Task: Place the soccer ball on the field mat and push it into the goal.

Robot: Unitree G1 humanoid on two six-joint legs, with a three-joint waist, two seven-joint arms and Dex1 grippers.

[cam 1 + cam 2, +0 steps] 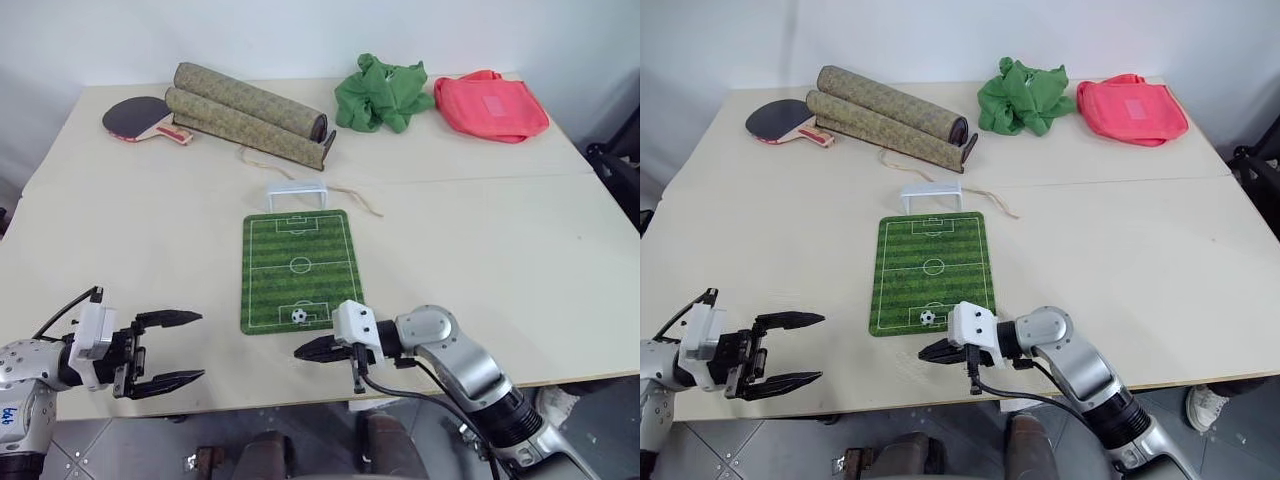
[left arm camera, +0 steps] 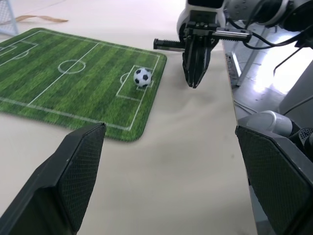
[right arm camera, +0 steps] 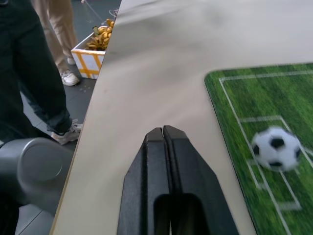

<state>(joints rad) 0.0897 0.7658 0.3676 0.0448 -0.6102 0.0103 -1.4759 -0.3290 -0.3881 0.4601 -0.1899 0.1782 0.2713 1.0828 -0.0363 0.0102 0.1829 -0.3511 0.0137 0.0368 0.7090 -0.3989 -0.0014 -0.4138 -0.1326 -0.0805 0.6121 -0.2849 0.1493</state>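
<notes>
While the soccer ball (image 1: 299, 315) sits on the field mat (image 1: 300, 268) at the end away from the goal (image 1: 296, 195), the right gripper (image 1: 305, 350) is clenched empty beside it; the left gripper (image 1: 190, 348) gapes.

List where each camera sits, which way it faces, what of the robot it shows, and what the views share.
Head pair: looks forward and down on the table; shows the open left gripper and the shut right gripper.
Left wrist: looks along its own fingers across the field mat at the right gripper.
Right wrist: looks along its closed fingers over the table edge.
Shared: the soccer ball on the mat.
</notes>
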